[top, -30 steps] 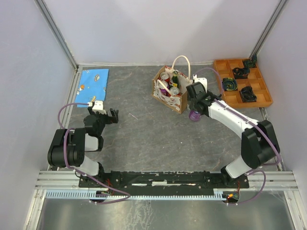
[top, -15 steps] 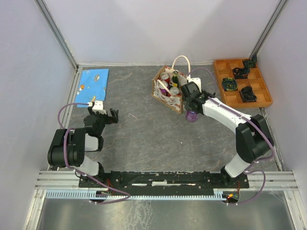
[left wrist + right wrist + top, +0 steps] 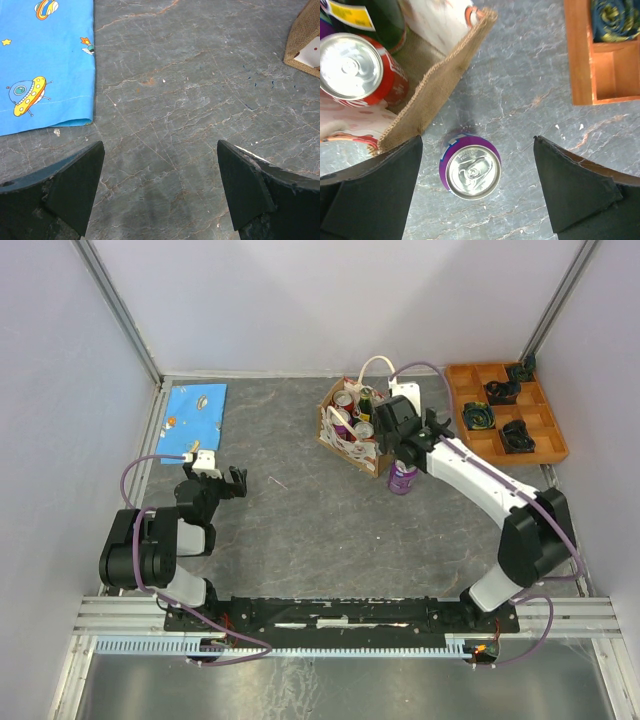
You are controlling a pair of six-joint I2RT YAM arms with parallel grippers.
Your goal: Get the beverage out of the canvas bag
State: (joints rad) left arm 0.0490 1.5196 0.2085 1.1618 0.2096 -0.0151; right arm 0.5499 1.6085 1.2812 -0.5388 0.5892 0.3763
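While the right end effector (image 3: 477,141) gapes, the can (image 3: 470,171) stands beneath, untouched.

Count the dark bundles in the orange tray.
4 dark bundles in the orange tray: far-right corner, left of it and nearer, left side middle, near right. None seems hidden.

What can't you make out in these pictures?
- Purple can label: right wrist sees only its lid; top view too small.
- Green bottle: cut off by right wrist's top edge.
- Bag floor: hidden by red can and other contents.
- Dark things in tray: top view, too small.
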